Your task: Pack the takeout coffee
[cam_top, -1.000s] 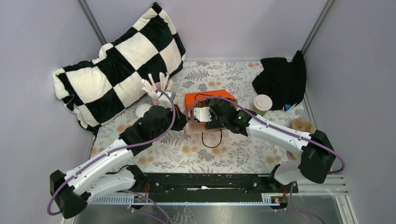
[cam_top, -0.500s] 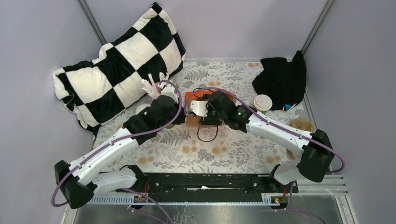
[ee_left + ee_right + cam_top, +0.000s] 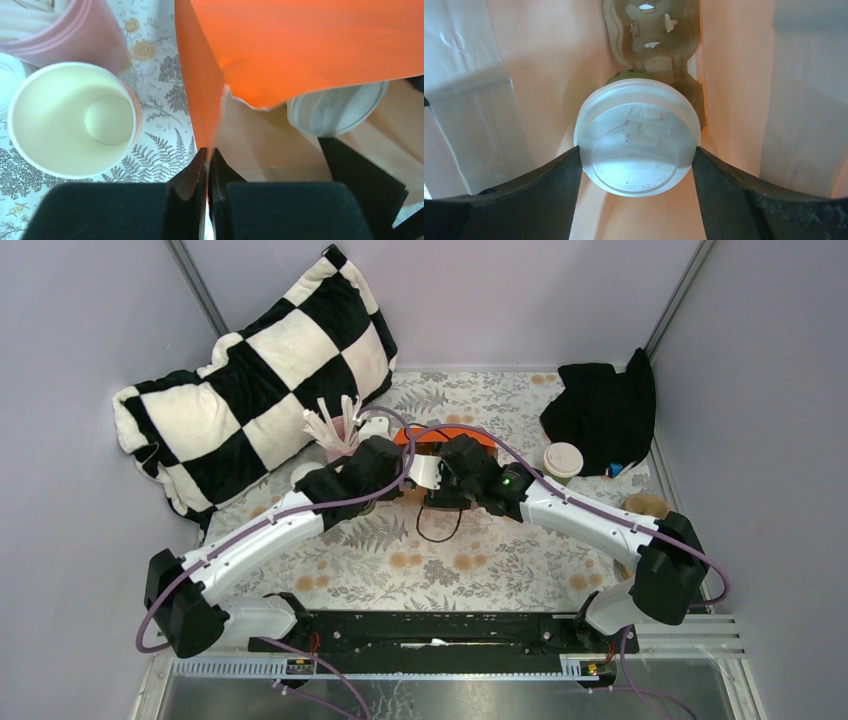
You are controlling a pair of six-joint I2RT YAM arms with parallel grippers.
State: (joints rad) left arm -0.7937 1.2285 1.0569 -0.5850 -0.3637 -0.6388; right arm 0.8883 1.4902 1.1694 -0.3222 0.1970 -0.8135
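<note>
L gripper nearly closed, pinching the rim edge of the orange bag. R gripper is inside the bag, jaws wide, clamping a lidded cup at its lid. Bag walls are close on both sides, w/ a pulp carrier beyond. 2nd lidded cup stands on the table right of the bag, beside a black cloth, w/ open room in front.

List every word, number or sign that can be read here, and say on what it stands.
"CAUTION CONTENTS": embossed on the white lid inside the bag; the letters after it are too faint to read.
No other text can be read in any view.
</note>
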